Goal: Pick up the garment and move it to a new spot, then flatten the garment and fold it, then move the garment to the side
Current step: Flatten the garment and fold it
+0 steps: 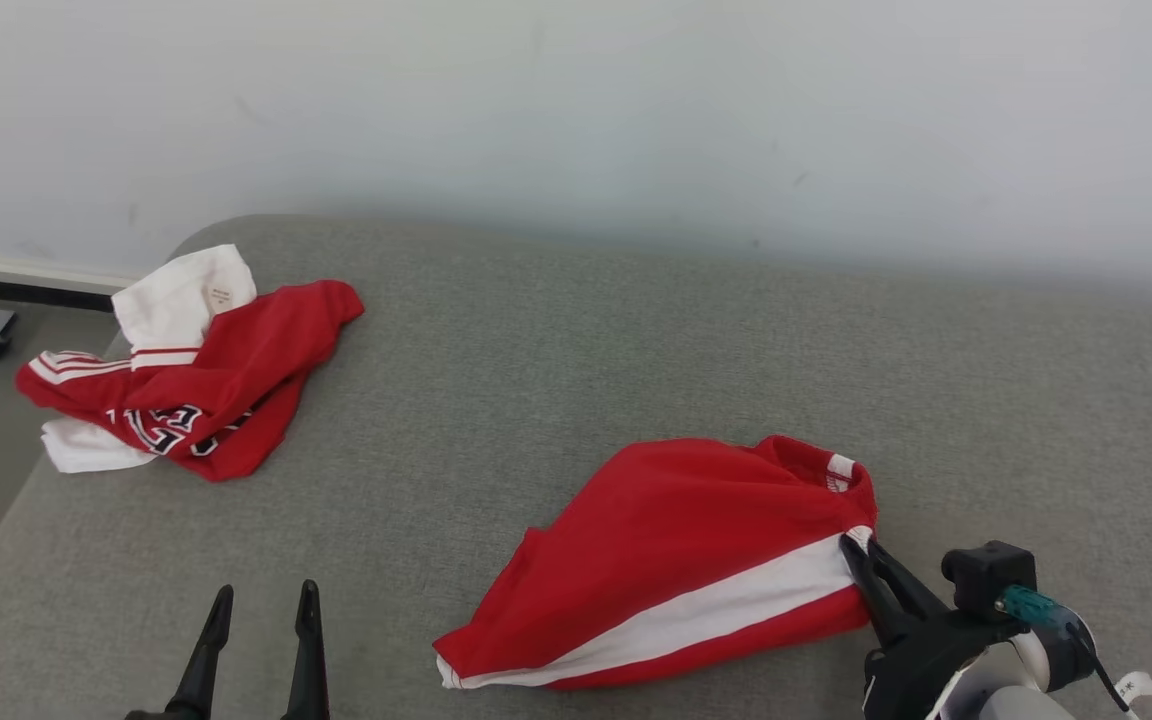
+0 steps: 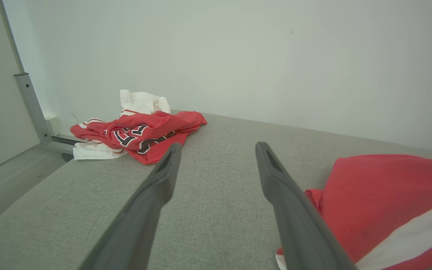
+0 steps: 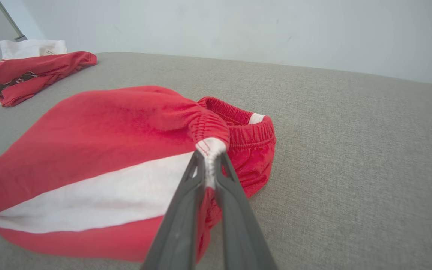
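1. Illumination: bright, even and diffuse (source direction cannot be determined).
2. Shadows: faint and soft-edged, under the garment (image 1: 676,560) just left of the right gripper (image 1: 861,545), and along the wall (image 1: 576,120) base far beyond it.
3. Focus: the left gripper (image 2: 218,145) fingers (image 2: 144,210) look soft near the lens.
4. Distortion: wide-angle stretching toward the wrist-view edges.

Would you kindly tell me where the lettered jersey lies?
In the head view, the lettered jersey sits at the grey cushion's far-left edge, apart from the red shorts.
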You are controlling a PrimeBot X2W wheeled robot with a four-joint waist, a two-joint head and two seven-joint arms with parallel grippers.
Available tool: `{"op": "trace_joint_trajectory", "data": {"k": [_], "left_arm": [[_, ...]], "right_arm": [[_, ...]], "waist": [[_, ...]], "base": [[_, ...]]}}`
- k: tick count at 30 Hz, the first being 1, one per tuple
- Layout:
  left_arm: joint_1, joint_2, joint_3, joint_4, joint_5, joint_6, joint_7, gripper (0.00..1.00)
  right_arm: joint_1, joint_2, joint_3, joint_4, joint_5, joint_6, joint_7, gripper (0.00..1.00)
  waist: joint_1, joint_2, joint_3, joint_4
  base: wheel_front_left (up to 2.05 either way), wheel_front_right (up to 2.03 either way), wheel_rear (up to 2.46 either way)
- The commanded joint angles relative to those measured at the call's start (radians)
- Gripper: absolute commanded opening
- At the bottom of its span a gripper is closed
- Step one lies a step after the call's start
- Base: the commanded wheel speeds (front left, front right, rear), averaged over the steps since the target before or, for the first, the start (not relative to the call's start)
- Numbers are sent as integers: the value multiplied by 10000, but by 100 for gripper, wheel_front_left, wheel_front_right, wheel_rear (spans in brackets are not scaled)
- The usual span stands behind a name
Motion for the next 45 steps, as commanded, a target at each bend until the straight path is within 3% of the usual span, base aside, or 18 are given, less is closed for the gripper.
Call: {"op": "trace_joint_trajectory", "data": {"k": [1, 10, 19, 20, 21, 34, 45], "left_arm": [[91, -40, -9, 39, -18, -7, -33, 100], [-82, -102, -103, 142, -120, -68, -33, 100], [-202, -113, -220, 329, -154, -83, -33, 100], [-185, -115, -221, 337, -168, -84, -33, 100], [-167, -116, -209, 346, -183, -86, -33, 100], [-32, -119, 49, 377, 23, -137, -33, 100], [268, -119, 228, 171, 238, -163, -33, 100]], "right_arm": [[238, -123, -63, -153, 75, 10, -139, 0], [1961, -397, -1282, -2039, -276, 10, -165, 0], [3688, 15, -2780, -3231, -756, 10, 549, 0], [3772, 74, -2881, -3348, -833, 10, 532, 11], [3840, 152, -2986, -3478, -901, 10, 474, 100], [4312, 800, -3535, -5041, -1580, 10, -431, 100], [4775, 1407, -3876, -5614, -1835, 10, -749, 100]], "waist": [[0, 0, -76, -396], [0, 0, 36, -1394], [0, 0, 116, -1564], [0, 0, 110, -1580], [0, 0, 96, -1597], [0, 0, -246, -1686], [0, 0, -386, -1655]], "base": [[0, 0, 0], [0, 0, 0], [0, 0, 0], [0, 0, 0], [0, 0, 0], [0, 0, 0], [0, 0, 0]]}}
